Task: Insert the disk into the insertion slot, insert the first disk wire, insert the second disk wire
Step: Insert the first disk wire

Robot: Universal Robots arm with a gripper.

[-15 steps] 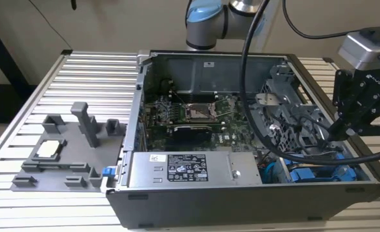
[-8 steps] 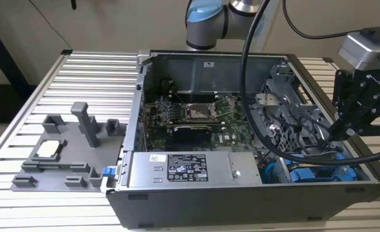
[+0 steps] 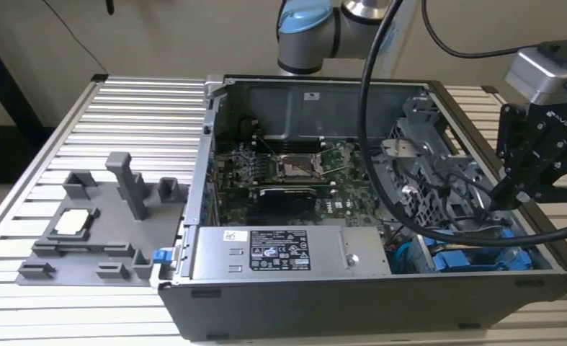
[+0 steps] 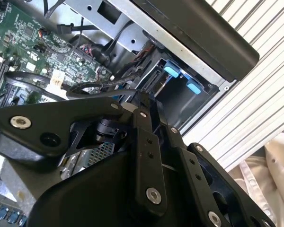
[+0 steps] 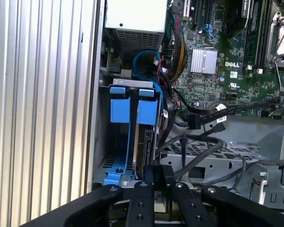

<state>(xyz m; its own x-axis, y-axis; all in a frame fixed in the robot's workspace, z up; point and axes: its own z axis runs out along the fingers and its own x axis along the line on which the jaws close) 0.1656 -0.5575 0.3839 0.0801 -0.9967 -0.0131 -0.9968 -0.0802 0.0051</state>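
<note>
**Gripper closed at the drive cage, disk edge-on in its bay**

In the first wrist view the flat hard drive in its bright blue plastic carrier frame, the disk [image 5: 141,137], stood edge-on inside the narrow grey metal bay, the insertion slot [image 5: 105,142]. Its two blue tabs were at the end away from the black two-fingered gripper [image 5: 157,171], which hid its near end. How deep the disk sat could not be told.

In both wrist views the gripper's fingers were drawn together. Its own linkage blocked the tips, so whether they pinched anything could not be made out. Loose black cables [image 5: 199,144] looped just beside them, near the green circuit board [image 5: 227,71].

In the exterior view the gripper hung over the cage at the exterior view's right end of the open grey computer case [image 3: 360,306]. A thick black hose [image 3: 365,108] crossed in front, leaving scraps of blue visible. The silver labelled power-supply box [image 3: 283,252] lay just beside the cage.
</note>
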